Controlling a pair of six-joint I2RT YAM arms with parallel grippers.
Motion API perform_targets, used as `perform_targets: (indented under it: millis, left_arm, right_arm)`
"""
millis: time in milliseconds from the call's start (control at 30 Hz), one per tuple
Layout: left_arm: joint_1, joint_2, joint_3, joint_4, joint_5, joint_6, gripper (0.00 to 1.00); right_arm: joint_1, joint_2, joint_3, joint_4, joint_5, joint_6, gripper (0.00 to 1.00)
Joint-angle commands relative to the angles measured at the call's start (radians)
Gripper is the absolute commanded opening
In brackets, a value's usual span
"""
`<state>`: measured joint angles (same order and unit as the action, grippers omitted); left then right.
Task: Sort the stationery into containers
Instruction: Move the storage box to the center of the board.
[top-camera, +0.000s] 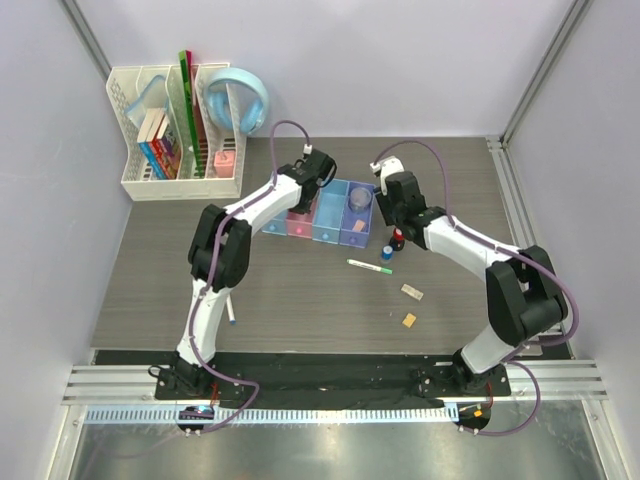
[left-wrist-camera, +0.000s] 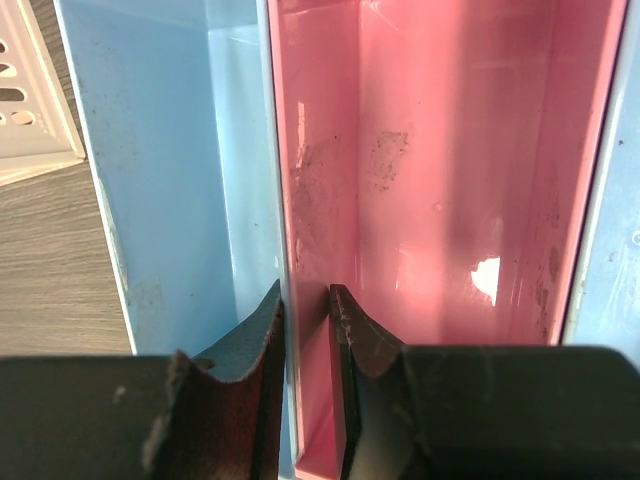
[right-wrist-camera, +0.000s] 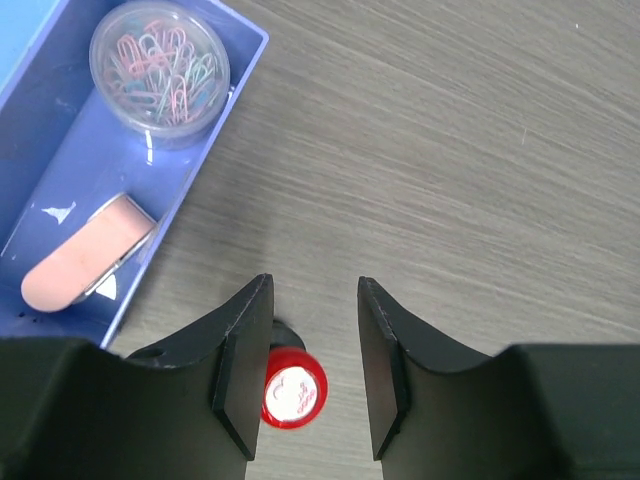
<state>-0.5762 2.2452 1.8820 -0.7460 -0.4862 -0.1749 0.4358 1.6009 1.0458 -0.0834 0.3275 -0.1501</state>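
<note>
The containers are a joined row of bins: blue (top-camera: 276, 222), pink (top-camera: 300, 222), blue (top-camera: 328, 215) and purple (top-camera: 357, 220). My left gripper (top-camera: 304, 198) is shut on the wall between the first blue bin (left-wrist-camera: 170, 150) and the pink bin (left-wrist-camera: 450, 150), one finger on each side (left-wrist-camera: 305, 300). My right gripper (top-camera: 396, 230) is open (right-wrist-camera: 312, 300) right of the purple bin (right-wrist-camera: 200, 170), still above an upright red-capped item (right-wrist-camera: 293, 395) that stands close to its left finger. A thin white pen with a green tip (top-camera: 370, 265), a blue-capped item (top-camera: 387, 254) and two small erasers (top-camera: 412, 292) (top-camera: 409, 320) lie on the table.
The purple bin holds a clear tub of paper clips (right-wrist-camera: 160, 70) and a pink oblong item (right-wrist-camera: 85, 265). A white mesh organizer (top-camera: 170, 150) with books and light-blue headphones (top-camera: 238, 100) stands at the back left. A thin white pen (top-camera: 231, 312) lies by the left arm.
</note>
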Motion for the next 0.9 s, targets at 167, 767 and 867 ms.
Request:
perform_targets:
  millis: [167, 767, 867]
  left_arm:
    - [-0.028, 0.070, 0.011, -0.072, 0.070, -0.031, 0.13]
    - [-0.062, 0.148, 0.065, -0.153, 0.064, -0.129, 0.12]
    - [-0.070, 0.159, 0.066, -0.161, 0.063, -0.138, 0.11]
  right_arm:
    - [-0.008, -0.090, -0.082, 0.005, -0.018, 0.015, 0.45]
    - [-0.009, -0.124, -0.119, -0.058, -0.035, 0.014, 0.46]
    - [-0.009, -0.148, -0.116, -0.091, -0.045, 0.021, 0.50]
